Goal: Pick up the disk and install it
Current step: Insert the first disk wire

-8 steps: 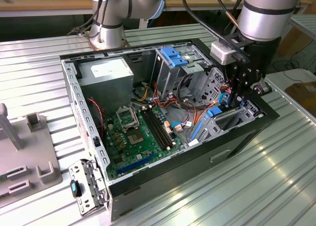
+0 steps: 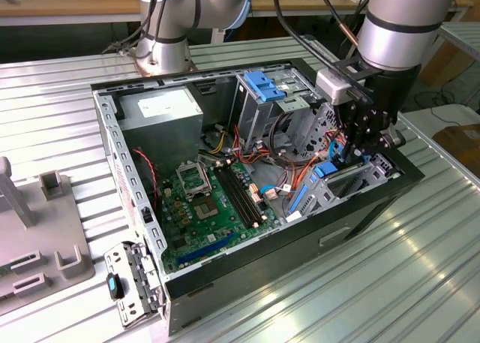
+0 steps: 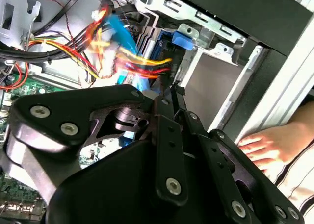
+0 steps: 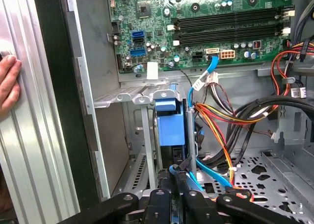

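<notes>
1. In the exterior view, an open computer case (image 2: 112, 144) lies on a ribbed metal surface (image 2: 397, 283). Its green motherboard (image 2: 196, 208) is exposed. A tall metal cage (image 2: 259, 114) with a light-blue latch plate stands at the far side. The arm reaches down into the end of the case on the exterior view's right. The hand (image 2: 352, 157) hangs just above the drive bay there. The disk (image 2: 341, 179) sits tilted in that bay, dark with blue rails, directly under the hand.

2. In the second wrist view, the hand (image 3: 172, 89) has its black fingers drawn close together. The tips meet at the near end of the disk (image 3: 165, 57), which is seen edge-on between the bay's metal walls. I cannot tell whether the fingers actually pinch the disk. Red, yellow and blue cables (image 3: 122, 62) run just beside the bay. A person's hand (image 3: 272, 143) rests on the edge of the ribbed metal surface.

3. In the first wrist view, the hand (image 4: 177, 177) shows only a narrow gap between its fingers. It is lined up with the blue end of the disk (image 4: 169, 122), which stands upright in the bay. The cables (image 4: 221, 116) spread beside the bay and the motherboard (image 4: 162, 13) lies beyond it. The person's hand (image 4: 9, 82) touches the ribbed metal surface.
</notes>
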Robot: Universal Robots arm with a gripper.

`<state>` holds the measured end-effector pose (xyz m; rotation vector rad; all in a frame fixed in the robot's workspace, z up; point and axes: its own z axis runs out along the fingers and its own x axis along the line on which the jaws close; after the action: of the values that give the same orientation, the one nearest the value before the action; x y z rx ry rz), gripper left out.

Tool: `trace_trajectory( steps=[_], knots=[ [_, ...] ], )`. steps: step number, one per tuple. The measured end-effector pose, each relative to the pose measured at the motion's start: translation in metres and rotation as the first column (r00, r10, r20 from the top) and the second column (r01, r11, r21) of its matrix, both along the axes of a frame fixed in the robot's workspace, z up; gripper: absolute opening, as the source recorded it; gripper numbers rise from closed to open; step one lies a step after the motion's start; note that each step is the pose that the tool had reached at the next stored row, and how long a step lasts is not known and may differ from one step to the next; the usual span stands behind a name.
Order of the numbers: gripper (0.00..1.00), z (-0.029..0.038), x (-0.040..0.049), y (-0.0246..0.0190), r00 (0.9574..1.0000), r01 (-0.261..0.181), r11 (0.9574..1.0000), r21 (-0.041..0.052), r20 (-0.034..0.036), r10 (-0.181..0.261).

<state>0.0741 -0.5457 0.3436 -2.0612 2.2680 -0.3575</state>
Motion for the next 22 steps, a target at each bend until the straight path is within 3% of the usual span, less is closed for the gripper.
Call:
trace_trajectory(
  steps=[4,8,11,13,17,18,19,20,22],
  knots=[
    [0.18,-0.0015,0.0001,0.0006,1.0,0.0,1.0,0.0003,-0.0001,0.0],
    [0.18,0.0098,0.0,0.0022,1.0,0.0,1.0,0.001,0.0038,0.0],
    [0.18,0.0109,0.0,0.0022,1.0,0.002,1.0,-0.0084,0.0039,-0.002],
    [0.18,0.0196,0.0,0.0023,1.0,0.002,1.0,-0.0032,0.0048,-0.002],
    [0.18,0.0201,0.0,0.0021,1.0,0.002,1.0,0.0054,0.005,-0.002],
    [0.18,0.0201,0.0,0.0021,1.0,0.001,0.9993,0.0377,0.0051,-0.001],
    [0.18,0.02,0.0,0.0021,1.0,-0.001,0.9966,0.0826,0.0051,0.001],
    [0.18,0.0201,0.0,0.0022,1.0,-0.003,0.9949,0.101,0.0051,0.002],
    [0.18,0.02,0.0,0.0021,0.9999,-0.012,0.9917,0.1279,0.0053,0.011]
  ],
)
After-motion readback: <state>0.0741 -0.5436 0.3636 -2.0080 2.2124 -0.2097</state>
